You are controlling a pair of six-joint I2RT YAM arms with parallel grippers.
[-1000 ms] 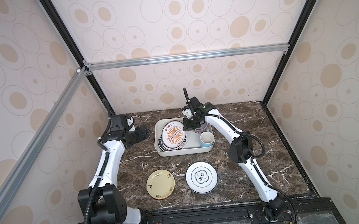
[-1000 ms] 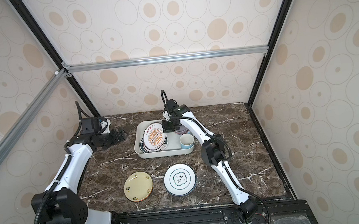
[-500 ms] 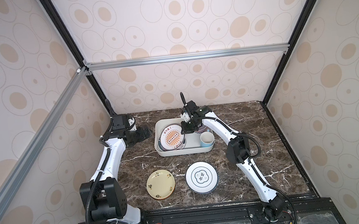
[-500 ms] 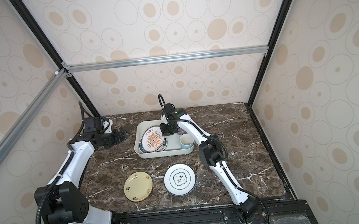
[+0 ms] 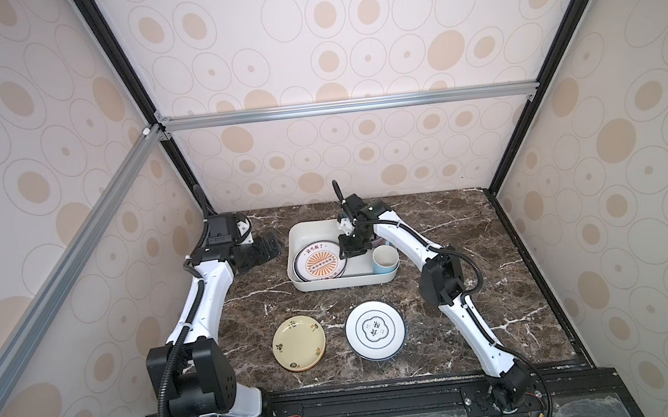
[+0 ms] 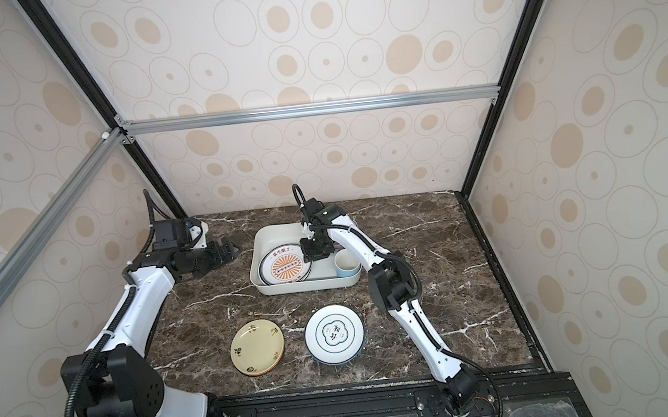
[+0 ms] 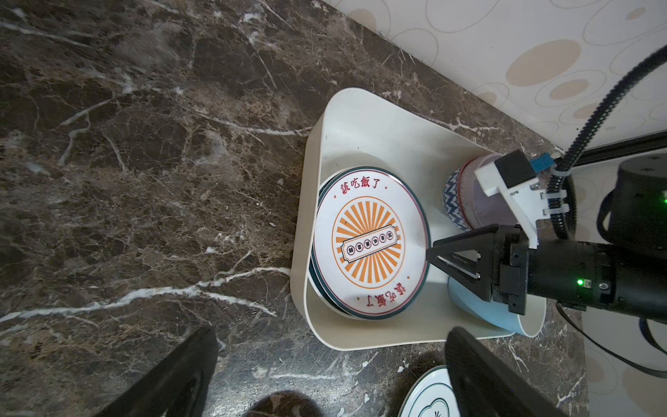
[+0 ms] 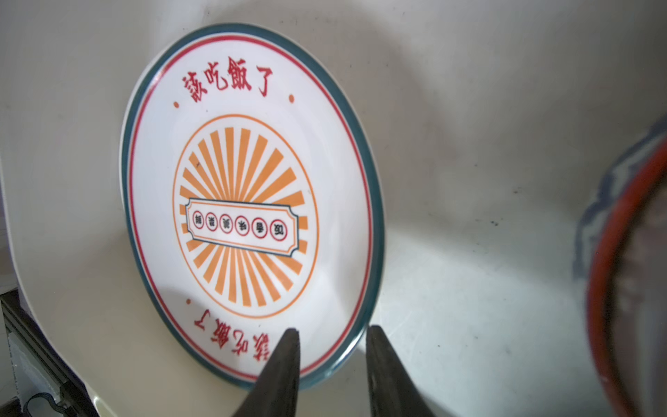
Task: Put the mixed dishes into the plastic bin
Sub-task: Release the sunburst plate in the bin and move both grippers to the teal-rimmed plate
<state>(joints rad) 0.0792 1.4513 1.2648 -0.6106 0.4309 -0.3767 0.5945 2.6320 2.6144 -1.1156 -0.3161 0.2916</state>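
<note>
The white plastic bin (image 5: 344, 287) sits at the back middle of the table. An orange sunburst plate (image 5: 320, 262) lies in its left half on another plate's dark rim. A light blue mug (image 5: 385, 258) and a patterned bowl (image 7: 454, 202) fill the right half. My right gripper (image 8: 332, 335) hangs over the sunburst plate's (image 8: 245, 216) near rim, jaws parted, the rim showing between the fingertips without contact. My left gripper (image 7: 332, 375) is wide open over bare table left of the bin. A pale yellow plate (image 5: 298, 342) and a green-rimmed white plate (image 5: 375, 329) lie at the front.
The right forearm (image 5: 406, 236) crosses over the bin's right half, above the mug and bowl. Patterned walls and black frame posts close in the table on three sides. Dark marble table (image 5: 474, 246) lies to the right of the bin.
My right gripper came down and a little to the left with the sunburst plate, then its jaws parted and the plate now rests in the bin. The left arm barely shifted.
</note>
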